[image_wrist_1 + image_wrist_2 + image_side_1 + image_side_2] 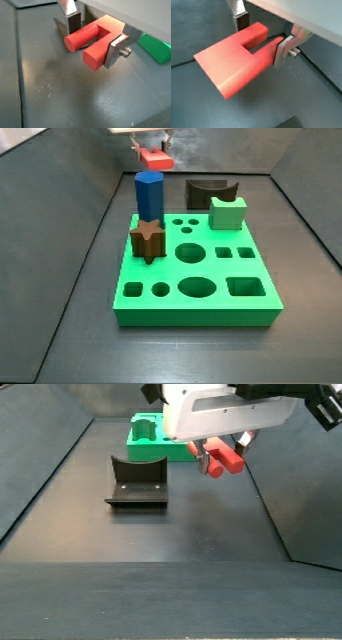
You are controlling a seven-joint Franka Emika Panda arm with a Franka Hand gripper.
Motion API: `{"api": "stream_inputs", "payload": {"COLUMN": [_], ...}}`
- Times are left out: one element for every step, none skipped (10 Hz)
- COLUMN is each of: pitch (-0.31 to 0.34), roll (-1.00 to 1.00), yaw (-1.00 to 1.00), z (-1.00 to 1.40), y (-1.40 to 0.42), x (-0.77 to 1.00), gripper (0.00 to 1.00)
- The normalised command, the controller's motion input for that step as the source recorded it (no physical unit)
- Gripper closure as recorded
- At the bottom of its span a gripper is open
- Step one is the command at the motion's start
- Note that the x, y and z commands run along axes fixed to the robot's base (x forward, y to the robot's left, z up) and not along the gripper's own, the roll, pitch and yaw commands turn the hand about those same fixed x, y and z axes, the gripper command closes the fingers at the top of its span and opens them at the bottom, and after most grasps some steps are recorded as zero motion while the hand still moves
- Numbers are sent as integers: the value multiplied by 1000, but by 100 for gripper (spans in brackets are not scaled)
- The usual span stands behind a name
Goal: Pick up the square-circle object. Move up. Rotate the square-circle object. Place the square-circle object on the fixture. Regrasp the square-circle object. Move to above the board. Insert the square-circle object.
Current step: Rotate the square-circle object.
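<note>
One gripper [218, 450] clasps the square-circle object [223, 461] aloft.

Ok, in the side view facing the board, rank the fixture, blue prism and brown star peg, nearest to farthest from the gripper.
Gripper holds the square-circle object, high at the back.
1. Blue prism, just below.
2. Fixture, behind the board; close to the prism's rank.
3. Brown star peg, on the board.

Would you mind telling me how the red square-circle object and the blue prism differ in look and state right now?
The square-circle object is bright red and short; the blue prism is blue and much taller. The square-circle object is held off the floor between the fingers of the gripper, behind the board in a side view, while the blue prism stands upright in the board, untouched. Both are plain, solid-coloured pegs.
</note>
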Motion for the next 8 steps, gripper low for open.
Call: {"api": "stream_inputs", "payload": {"pitch": [-23, -29, -34, -33, -32, -31, 0, -4], "roll": [-20, -25, -30, -30, -30, -30, 0, 1], "yaw": [-1000, -1000, -913, -666, -393, -261, 0, 44], "z": [-19, -19, -19, -19, -19, -20, -1000, -1000], "y": [19, 19, 19, 19, 18, 18, 0, 1], "x": [23, 22, 22, 21, 21, 19, 0, 3], "gripper": [100, 100, 100, 100, 100, 100, 100, 100]}}
